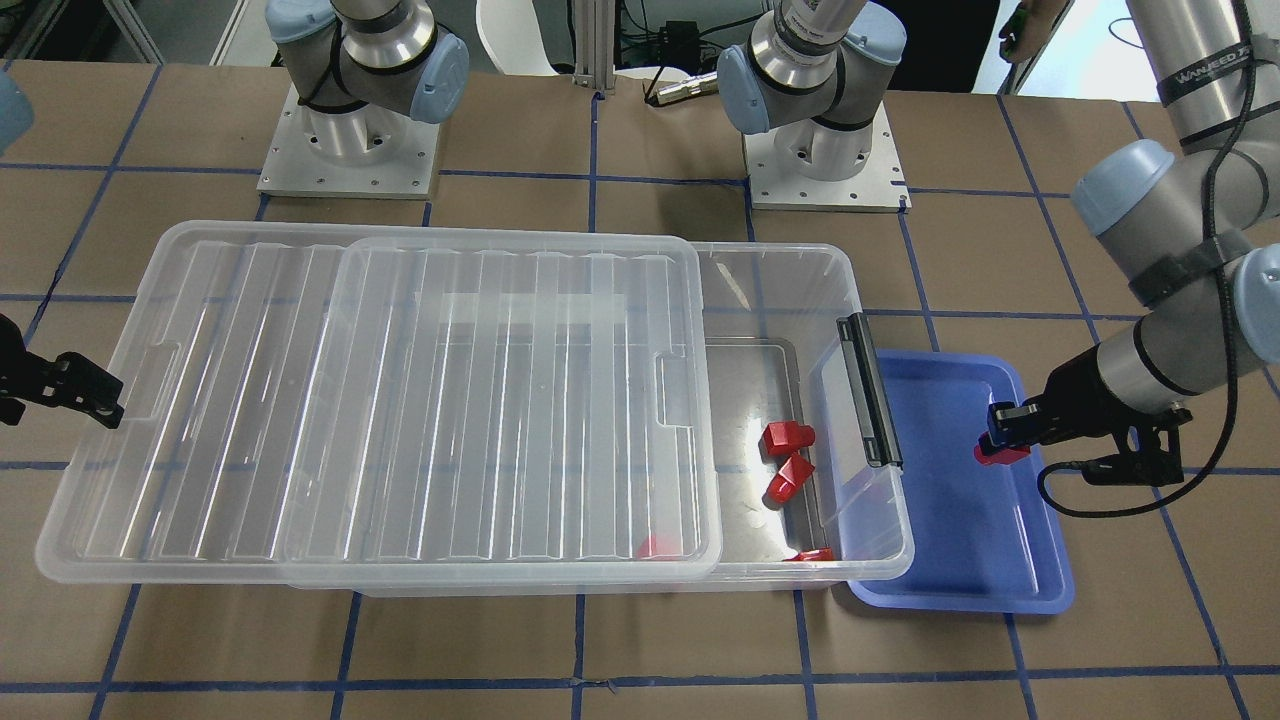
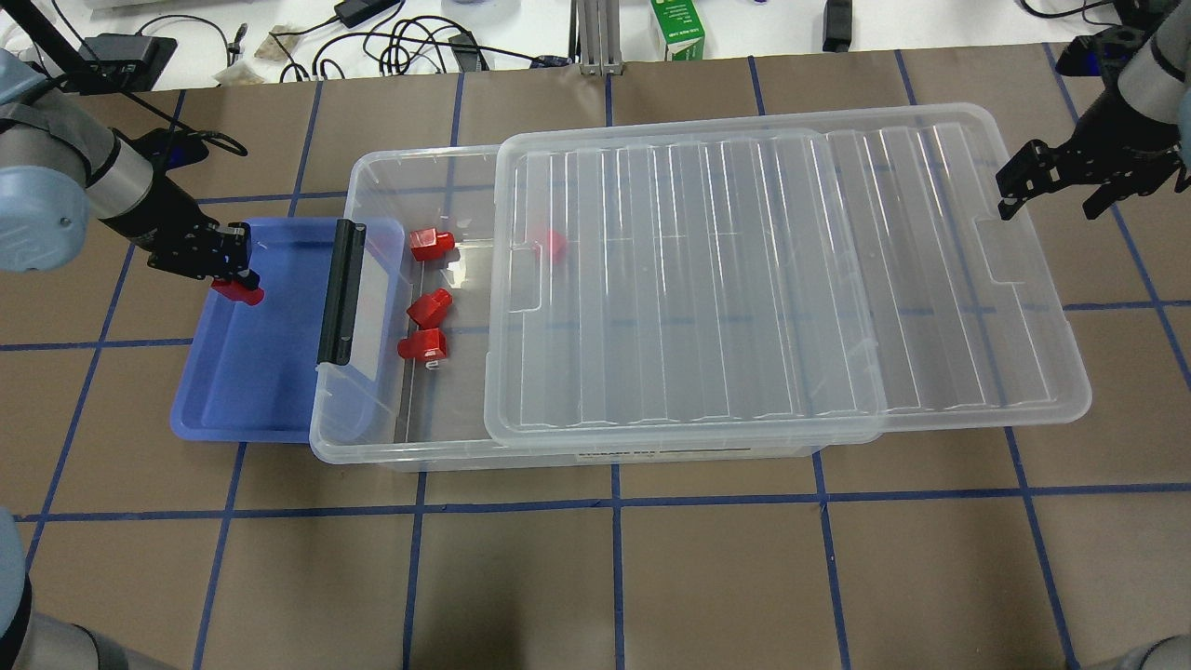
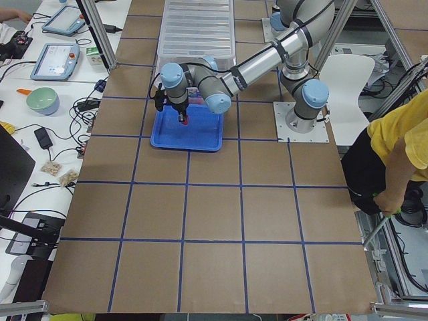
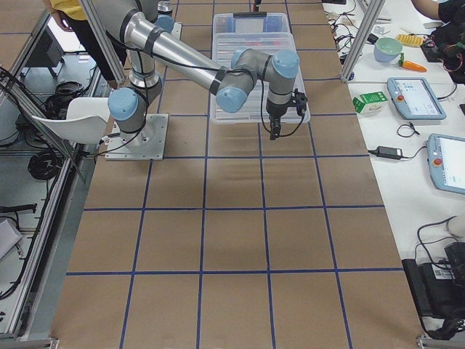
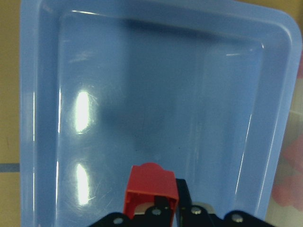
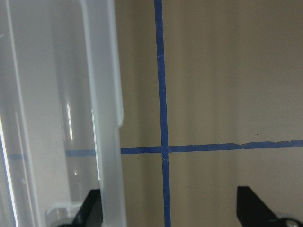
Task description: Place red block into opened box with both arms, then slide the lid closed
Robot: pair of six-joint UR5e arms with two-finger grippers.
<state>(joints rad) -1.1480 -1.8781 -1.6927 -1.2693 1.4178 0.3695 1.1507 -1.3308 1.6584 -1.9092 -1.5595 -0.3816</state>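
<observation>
My left gripper is shut on a red block and holds it a little above the blue tray; the block also shows in the front view. The clear box lies beside the tray, with its black bar at the tray's end. The ribbed lid is slid toward my right arm, leaving the end near the tray uncovered. Three red blocks lie in that uncovered end, and another shows under the lid. My right gripper is open at the lid's far short end.
The blue tray holds nothing else beneath the left gripper. Cables, a green carton and devices lie along the table's far edge. A person in yellow stands beside the robot's bases. Brown paper with blue tape lines covers the table.
</observation>
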